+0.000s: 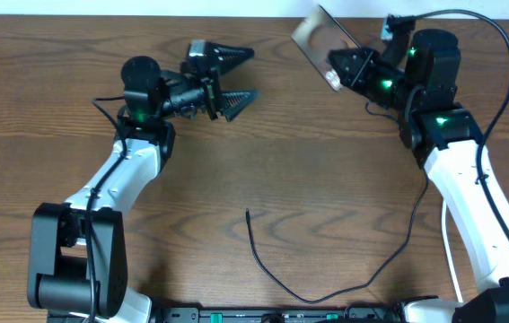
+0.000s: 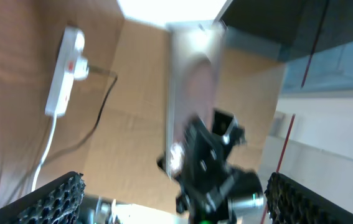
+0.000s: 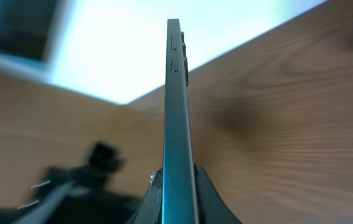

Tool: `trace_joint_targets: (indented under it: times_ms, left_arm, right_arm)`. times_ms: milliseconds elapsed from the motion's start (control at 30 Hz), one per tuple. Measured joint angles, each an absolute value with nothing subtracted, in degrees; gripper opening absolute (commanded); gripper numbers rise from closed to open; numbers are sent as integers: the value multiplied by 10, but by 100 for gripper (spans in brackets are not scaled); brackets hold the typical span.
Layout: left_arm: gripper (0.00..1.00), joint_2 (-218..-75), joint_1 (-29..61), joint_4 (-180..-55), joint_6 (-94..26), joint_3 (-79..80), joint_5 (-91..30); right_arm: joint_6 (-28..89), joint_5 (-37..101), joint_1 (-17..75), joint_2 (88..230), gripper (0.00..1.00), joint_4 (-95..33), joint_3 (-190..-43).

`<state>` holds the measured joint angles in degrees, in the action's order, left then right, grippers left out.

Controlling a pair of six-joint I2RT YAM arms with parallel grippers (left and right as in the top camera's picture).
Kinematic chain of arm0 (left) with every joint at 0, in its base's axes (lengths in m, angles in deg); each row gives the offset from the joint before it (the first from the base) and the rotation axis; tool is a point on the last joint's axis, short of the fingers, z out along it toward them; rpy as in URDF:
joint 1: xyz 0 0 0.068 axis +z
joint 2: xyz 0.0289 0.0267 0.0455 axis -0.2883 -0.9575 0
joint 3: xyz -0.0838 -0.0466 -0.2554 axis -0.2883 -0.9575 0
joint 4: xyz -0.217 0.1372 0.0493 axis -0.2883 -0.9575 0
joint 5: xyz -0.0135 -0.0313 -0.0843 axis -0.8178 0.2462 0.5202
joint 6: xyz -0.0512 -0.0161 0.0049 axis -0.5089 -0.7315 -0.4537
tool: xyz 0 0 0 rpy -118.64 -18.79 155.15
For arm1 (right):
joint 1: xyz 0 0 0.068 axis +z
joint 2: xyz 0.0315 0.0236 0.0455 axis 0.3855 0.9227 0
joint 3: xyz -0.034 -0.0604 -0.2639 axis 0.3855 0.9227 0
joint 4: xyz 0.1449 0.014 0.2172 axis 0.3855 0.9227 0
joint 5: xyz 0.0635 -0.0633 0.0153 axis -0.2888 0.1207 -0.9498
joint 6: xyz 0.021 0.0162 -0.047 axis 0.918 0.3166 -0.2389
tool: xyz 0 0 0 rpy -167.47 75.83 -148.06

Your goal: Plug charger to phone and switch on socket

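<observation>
Charger point(image 1: 252, 242) lies loose on the wooden tabletop point(image 1: 182, 179), nearest the robot's base. It is a thin black cable curving up from the front edge to its small plug tip point(image 1: 248, 213). The tip points toward the middle of the tabletop and touches nothing else.

Farther back on the left, the left tool point(image 1: 255, 72) hovers wide and empty, its two black ridged fingers spread, well apart from the plug tip.

At the far right, the right tool point(image 1: 337, 72) is clamped on the phone point(image 1: 320, 38), which is raised and tilted off the tabletop. The right wrist view shows the phone edge-on between the fingers, with its side buttons point(image 3: 175, 53) along the upper edge.

Farthest off, and only in the left wrist view, is the socket point(image 2: 64, 71). It is a white strip with a red mark, a white plug point(image 2: 80, 67) with a dark lead seated in it, and a white cord point(image 2: 44, 146) trailing from one end. It lies hidden under the right arm in the overhead view.

Judged step: the phone is in hand and the charger has not yet been picked up. The next move likely calls for the left tool to stay raised and close on the phone as the right tool brings it over. Which end of the phone carries the port cannot be told. The socket switch would come last.

No writing can be read: the phone's face shows only glare, and the socket's red mark is too blurred
</observation>
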<state>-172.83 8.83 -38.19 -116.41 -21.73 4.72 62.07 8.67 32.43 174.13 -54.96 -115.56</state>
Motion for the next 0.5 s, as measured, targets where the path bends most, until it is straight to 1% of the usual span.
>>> trace_joint_targets:
  times_ms: [67, 267, 500]
  left_arm:
    - [92, -1728, 91, -382, -1160, -217, 25]
    - [92, -1728, 90, -379, -1152, -217, -32]
    - [92, -1728, 90, -320, -1149, -217, -82]
  right_arm:
    - [672, 59, 337, 1741, 1, -573, -1156]
    - [774, 30, 377, 1741, 1, -595, -1156]
    - [867, 26, 411, 1741, 1, -595, -1156]
